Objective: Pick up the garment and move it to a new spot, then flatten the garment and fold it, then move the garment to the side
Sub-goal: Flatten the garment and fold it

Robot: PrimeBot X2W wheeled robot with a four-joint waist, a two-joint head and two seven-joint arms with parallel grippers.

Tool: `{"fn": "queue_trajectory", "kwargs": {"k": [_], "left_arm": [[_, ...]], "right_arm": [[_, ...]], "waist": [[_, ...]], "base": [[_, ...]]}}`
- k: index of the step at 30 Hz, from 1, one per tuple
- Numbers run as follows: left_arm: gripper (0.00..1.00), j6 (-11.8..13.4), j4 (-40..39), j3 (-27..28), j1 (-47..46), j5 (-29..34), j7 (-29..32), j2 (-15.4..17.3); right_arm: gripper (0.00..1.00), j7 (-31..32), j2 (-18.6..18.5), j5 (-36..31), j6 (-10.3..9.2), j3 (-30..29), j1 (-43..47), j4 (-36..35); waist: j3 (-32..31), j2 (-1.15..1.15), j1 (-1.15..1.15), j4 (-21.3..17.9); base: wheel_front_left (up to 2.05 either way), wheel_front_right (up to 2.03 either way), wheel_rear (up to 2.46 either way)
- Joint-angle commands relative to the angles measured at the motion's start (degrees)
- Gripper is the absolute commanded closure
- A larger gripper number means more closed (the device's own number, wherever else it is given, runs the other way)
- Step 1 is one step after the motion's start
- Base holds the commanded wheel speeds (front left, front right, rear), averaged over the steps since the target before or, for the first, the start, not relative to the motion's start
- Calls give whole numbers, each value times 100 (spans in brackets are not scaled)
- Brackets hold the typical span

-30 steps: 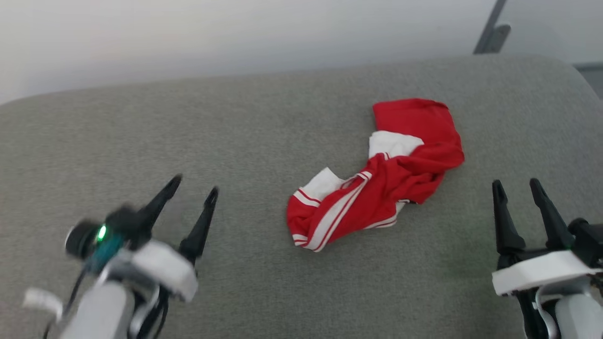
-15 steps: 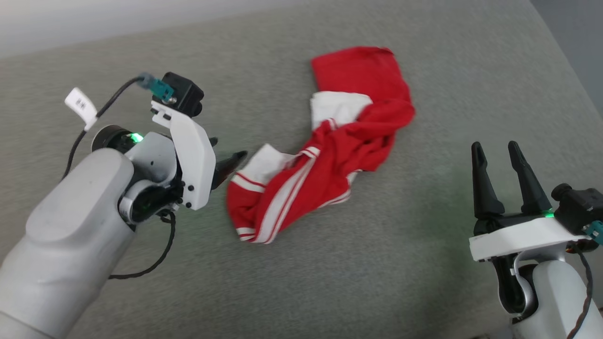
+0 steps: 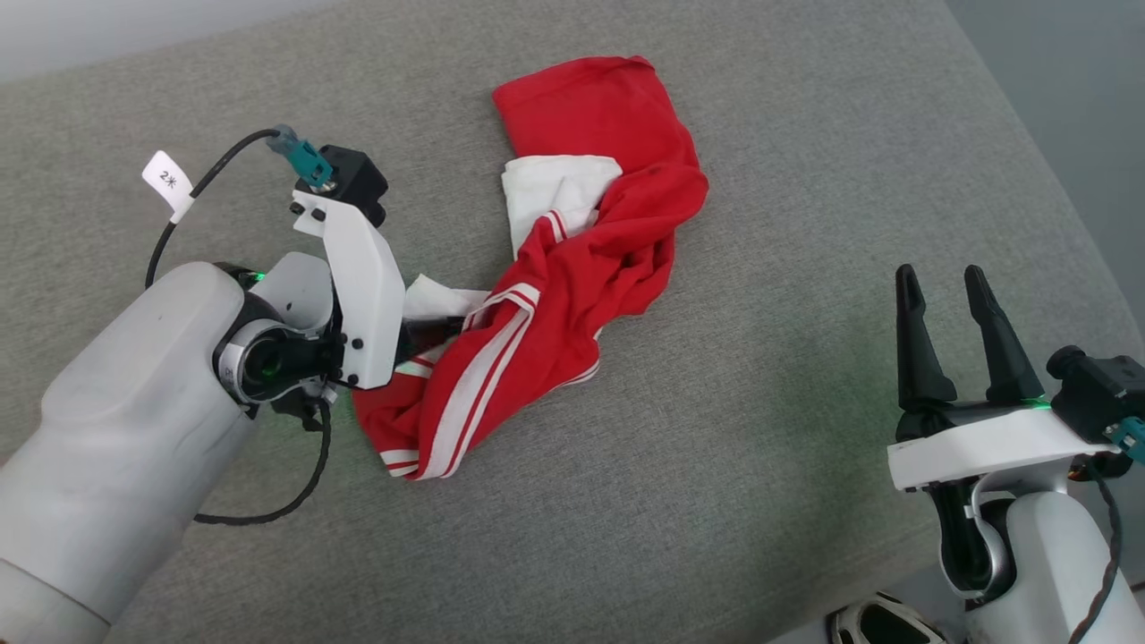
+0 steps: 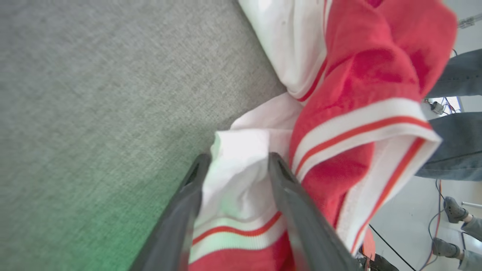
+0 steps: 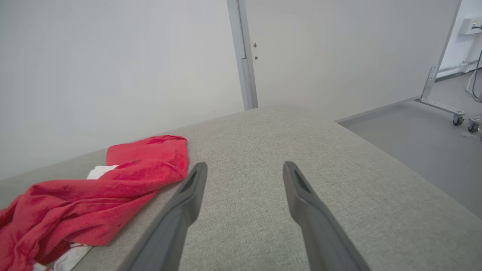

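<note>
The garment (image 3: pixel 590 268), a red jersey with white sleeves and striped trim, lies crumpled on the grey padded surface (image 3: pixel 760 447). My left gripper (image 3: pixel 429 335) reaches into its near-left end, its fingertips buried in the cloth. In the left wrist view the left gripper (image 4: pixel 237 162) stands open with a fold of white sleeve of the garment (image 4: pixel 357 75) between its fingers. My right gripper (image 3: pixel 939 282) is open and empty, well to the right of the shirt. In the right wrist view the right gripper (image 5: pixel 244 167) hovers over bare cushion, with the garment (image 5: pixel 113 180) at left.
The cushion's right edge drops to grey floor (image 3: pixel 1055 72). A white wall with a grey post (image 5: pixel 244 56) runs behind it. A metal frame on casters (image 5: pixel 444 105) stands at far right. A person's jeans-clad legs (image 4: pixel 455 150) show beyond the cushion.
The head camera has tilted and turned. My left arm swung in from the lower left to the shirt's near end, and its fingers now straddle the white sleeve. The right gripper stays open.
</note>
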Motion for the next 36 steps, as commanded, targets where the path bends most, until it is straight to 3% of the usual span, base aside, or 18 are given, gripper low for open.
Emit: {"fn": "queue_trajectory", "kwargs": {"k": [1, 6, 11, 18, 19, 23, 31, 32, 33, 34, 35, 36], "left_arm": [[100, 6, -3, -53, -115, -19, -189, 7], [100, 6, 77, -71, -231, 25, -791, 24], [100, 6, 120, 32, -302, -146, -1422, 249], [100, 8, 355, 156, -29, 43, -2260, 956], [100, 36, 516, 216, 106, -9, -2415, 1134], [100, 328, 776, 143, 415, 159, -2610, 1346], [99, 698, 1560, 171, 852, 290, -3402, 1132], [78, 702, 1686, 196, 877, 323, -3578, 1070], [67, 703, 1818, 193, 899, 349, -3713, 1007], [62, 671, 1925, 160, 914, 404, -3840, 944], [45, 657, 2032, 147, 909, 421, -3986, 888], [13, 655, 2133, 151, 892, 440, -4124, 810]], "right_arm": [[0, -29, 8, -16, -2, -17, 36, -10], [0, -28, -45, -47, -2, -28, 64, -30], [0, -29, -102, -78, -2, 12, 92, -28], [0, -29, -154, -139, -2, 47, 229, -13], [0, -29, -162, -139, -1, 36, 263, -12], [0, -29, -209, -137, -2, 30, 336, -20], [0, -29, -335, -140, -2, 123, 281, -45], [0, -29, -361, -137, -2, 130, 269, -48], [0, -29, -390, -137, -1, 132, 263, -47], [0, -29, -426, -133, -2, 128, 267, -44], [0, -29, -467, -135, -2, 126, 277, -40], [0, -29, -508, -140, -2, 126, 291, -37]], "waist": [[-32, 0, 0, 72], [-135, 0, 0, 317], [-347, 0, 0, 698], [-635, 0, 0, 1122], [-687, 0, 0, 1206], [-731, 0, 0, 1312], [-651, 0, 0, 1291], [-640, 0, 0, 1275], [-639, 0, 0, 1262], [-643, 0, 0, 1258], [-651, 0, 0, 1264], [-667, 0, 0, 1284]], "base": [[0, 0, 0], [0, 0, 0], [0, 0, 0], [0, 0, 0], [0, 0, 0], [0, 0, 0], [0, 0, 0], [0, 0, 0], [0, 0, 0], [0, 0, 0], [0, 0, 0], [0, 0, 0]]}}
